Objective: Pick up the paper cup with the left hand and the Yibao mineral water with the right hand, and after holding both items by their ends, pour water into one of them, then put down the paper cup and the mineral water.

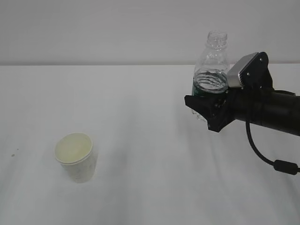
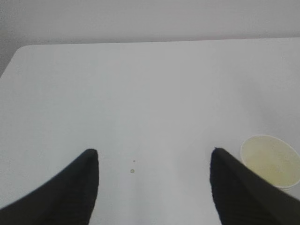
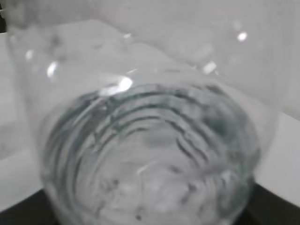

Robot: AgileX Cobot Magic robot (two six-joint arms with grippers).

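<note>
On a white table (image 1: 150, 140) against a pale wall (image 1: 93, 28), the right hand (image 1: 211, 110) pinches the Yibao mineral water (image 1: 212, 70), well right of the paper cup (image 1: 76, 157); the left hand (image 2: 152, 164) hangs spread beside the cup.

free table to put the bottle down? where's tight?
Bare table between the paper cup and the right tool holding the bottle; also open behind the cup. Tight only beside the cup, near the left tool.
</note>
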